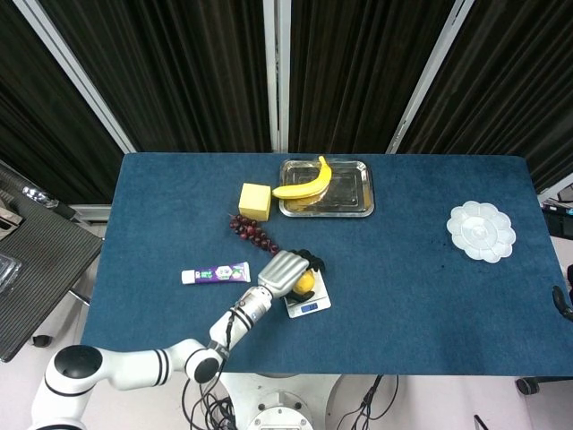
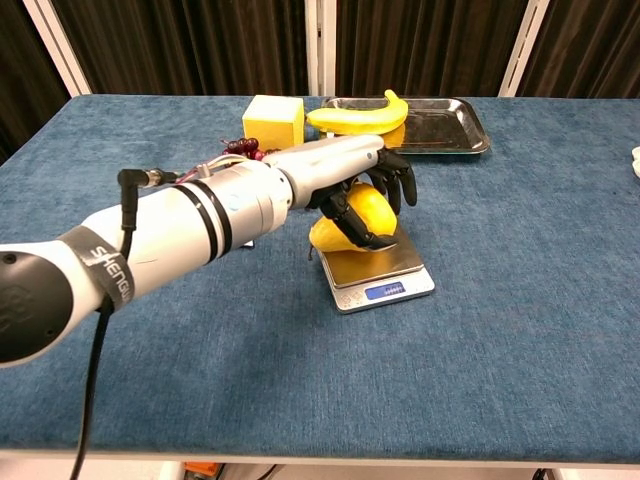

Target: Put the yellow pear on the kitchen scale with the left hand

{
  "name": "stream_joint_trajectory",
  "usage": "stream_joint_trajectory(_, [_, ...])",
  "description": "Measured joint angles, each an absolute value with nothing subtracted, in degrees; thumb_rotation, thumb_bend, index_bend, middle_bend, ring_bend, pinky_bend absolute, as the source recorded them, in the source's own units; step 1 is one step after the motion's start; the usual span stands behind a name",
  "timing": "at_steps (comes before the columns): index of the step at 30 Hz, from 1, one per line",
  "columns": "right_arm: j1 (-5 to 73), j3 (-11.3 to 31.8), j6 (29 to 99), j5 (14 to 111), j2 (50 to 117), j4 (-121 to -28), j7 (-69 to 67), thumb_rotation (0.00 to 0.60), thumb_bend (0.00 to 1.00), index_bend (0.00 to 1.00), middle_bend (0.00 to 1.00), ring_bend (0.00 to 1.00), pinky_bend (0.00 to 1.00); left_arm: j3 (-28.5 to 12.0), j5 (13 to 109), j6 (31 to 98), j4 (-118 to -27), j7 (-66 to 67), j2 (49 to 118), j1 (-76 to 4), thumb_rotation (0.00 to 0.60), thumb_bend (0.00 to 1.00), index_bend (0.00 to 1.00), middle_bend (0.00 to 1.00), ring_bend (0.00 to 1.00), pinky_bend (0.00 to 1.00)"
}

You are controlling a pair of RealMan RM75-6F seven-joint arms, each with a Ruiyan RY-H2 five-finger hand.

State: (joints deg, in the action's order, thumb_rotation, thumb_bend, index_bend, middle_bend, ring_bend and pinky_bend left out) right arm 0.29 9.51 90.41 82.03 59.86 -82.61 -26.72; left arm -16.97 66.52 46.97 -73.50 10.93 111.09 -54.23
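My left hand (image 2: 350, 185) grips the yellow pear (image 2: 357, 218) and holds it right over the platform of the small kitchen scale (image 2: 383, 274); whether the pear touches the platform I cannot tell. In the head view the left hand (image 1: 286, 270) covers most of the pear (image 1: 306, 283), above the scale (image 1: 311, 305). Dark fingers wrap the pear from above and the thumb from below. My right hand shows only as a dark sliver (image 1: 566, 305) at the right edge of the head view.
A steel tray (image 1: 353, 195) with a banana (image 1: 306, 184) lies at the back. A yellow block (image 1: 254, 201), dark grapes (image 1: 251, 231) and a purple tube (image 1: 215, 273) lie left of the scale. A white palette dish (image 1: 482, 231) lies far right.
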Motion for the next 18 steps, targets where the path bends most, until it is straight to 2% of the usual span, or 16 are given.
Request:
stream_joint_trajectory(10, [0.62,9.43,89.53,81.95,60.11,-82.48,-26.42,0.6,0.27,0.0,0.0,0.0,0.0,-17.14,65.94,47.21,-74.05,7.82,111.97,-54.38,0.6,0.34,0.3,0.26,0.23,0.63])
stream_joint_trajectory(14, [0.62,9.42,89.15,81.62,60.03,-82.63,-26.23,0.6,0.27,0.0,0.0,0.0,0.0,-16.68,66.77,47.37,-73.04,5.87,112.4,-54.27,0.6,0.28,0.25,0.2,0.15,0.5])
stream_joint_trajectory(18, [0.72,9.44,88.76,81.45,60.01,-82.74,-26.04,0.6,0.27,0.0,0.0,0.0,0.0,-16.28,67.86,47.75,-72.92,4.82,112.35,-54.17,0.6,0.21,0.2,0.14,0.08,0.42])
